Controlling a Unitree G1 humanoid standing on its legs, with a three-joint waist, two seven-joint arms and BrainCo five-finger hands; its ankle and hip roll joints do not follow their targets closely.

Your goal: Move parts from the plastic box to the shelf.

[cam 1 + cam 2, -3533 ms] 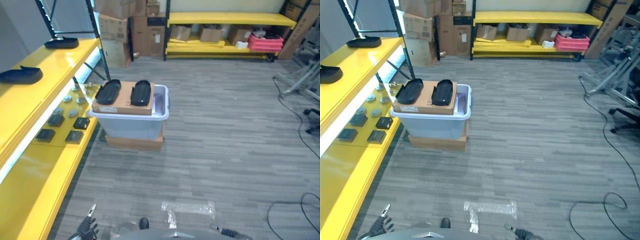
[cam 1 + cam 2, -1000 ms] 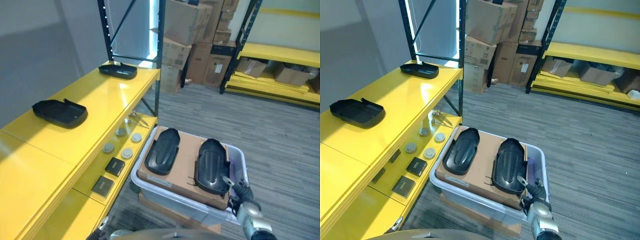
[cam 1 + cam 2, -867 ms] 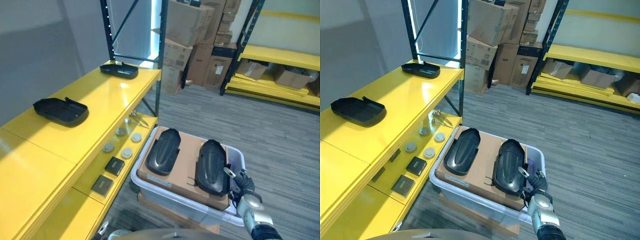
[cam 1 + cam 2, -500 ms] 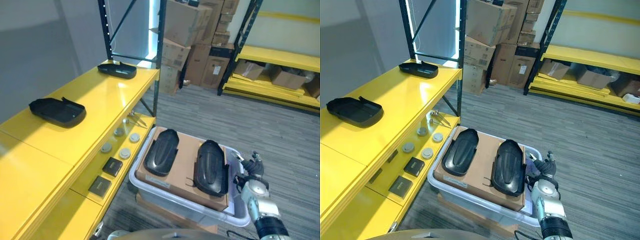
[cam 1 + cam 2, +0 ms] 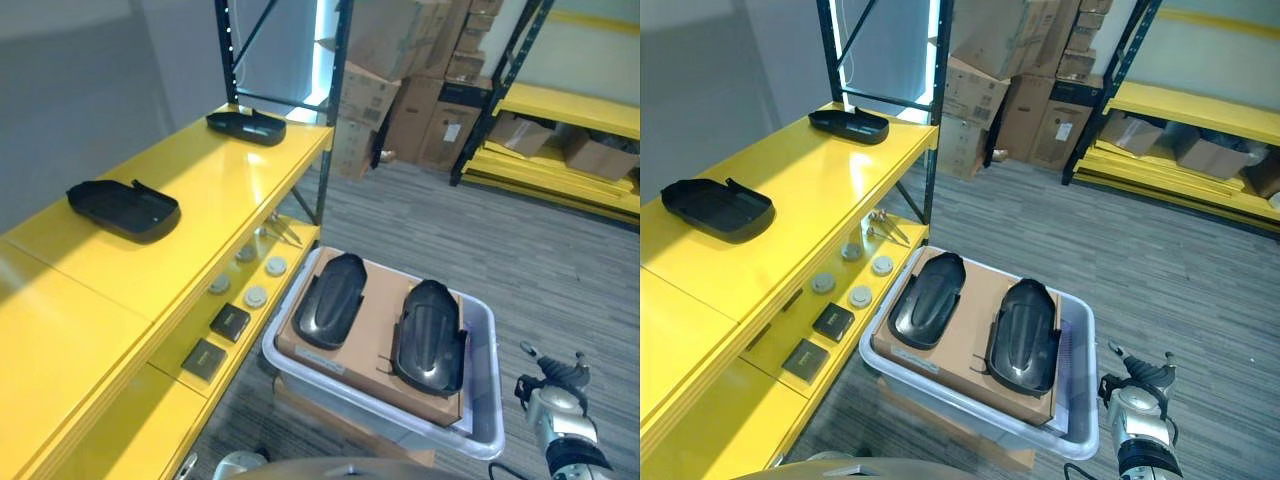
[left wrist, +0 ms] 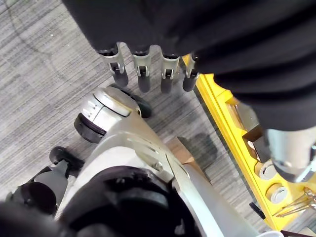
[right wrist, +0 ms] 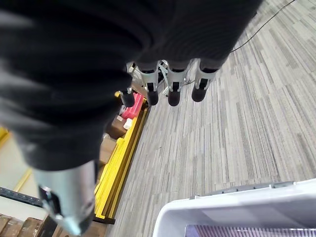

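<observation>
While the right hand (image 5: 553, 404) hovers just right of the plastic box (image 5: 484, 400), its fingers (image 7: 171, 91) are straight and hold nothing. Two black moulded parts (image 5: 329, 299) (image 5: 429, 336) lie side by side on a cardboard box set in the top of the plastic box, untouched. The left hand (image 6: 148, 69) hangs low over the floor, fingers relaxed, empty. On the yellow shelf (image 5: 200, 190) at left rest two black trays, one near (image 5: 122, 208), one far (image 5: 246, 127); small parts sit on the lower level.
</observation>
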